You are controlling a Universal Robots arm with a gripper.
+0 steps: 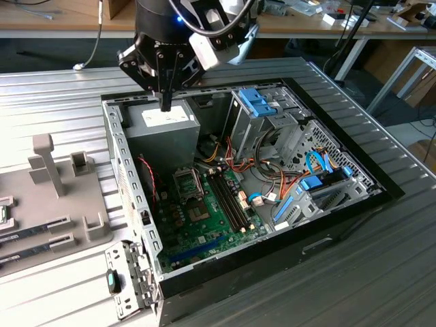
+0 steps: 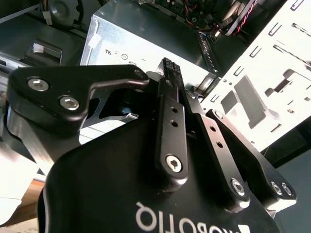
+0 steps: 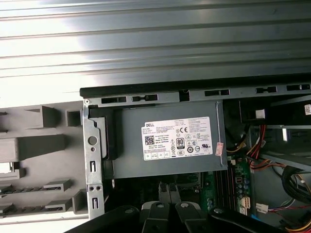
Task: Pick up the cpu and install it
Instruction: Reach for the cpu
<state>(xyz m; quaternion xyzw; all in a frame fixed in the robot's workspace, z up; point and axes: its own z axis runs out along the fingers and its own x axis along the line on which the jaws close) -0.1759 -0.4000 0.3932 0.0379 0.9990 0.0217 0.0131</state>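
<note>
Tool [image 2: 168, 67], mine, black: the two fingers are drawn narrow, close together, with nothing showing between them. It hangs above the power-supply box, tips pointing down at its labelled top.

Counter [image 1: 54, 95]: ribbed grey metal, carrying everything listed below.

Computer case [image 1: 129, 178]: lying open, side panel off, its inside facing up.

Power-supply box [image 1: 160, 129]: grey, in the case corner directly under my tool.

Fixture tray [image 1: 63, 204]: grey, on the counter outside the case, at the exterior view's left.

Motherboard [image 1: 204, 225]: green, on the case floor just beside the power-supply box.

Memory sticks [image 1: 30, 227]: two long thin strips lying in the tray's slots.

Socket frame [image 1: 189, 184]: dark metal, on the motherboard close to the power-supply box. I cannot tell whether anything sits inside it.

Cpu [image 3: 4, 168]: not certain. My best candidate is a small flat bright piece at the tray's outer edge, cut off by the picture. If so, it lies well apart from my tool, beyond the case wall toward the exterior view's left. The socket frame lies the opposite way. Being square, it offers no long axis.
</note>
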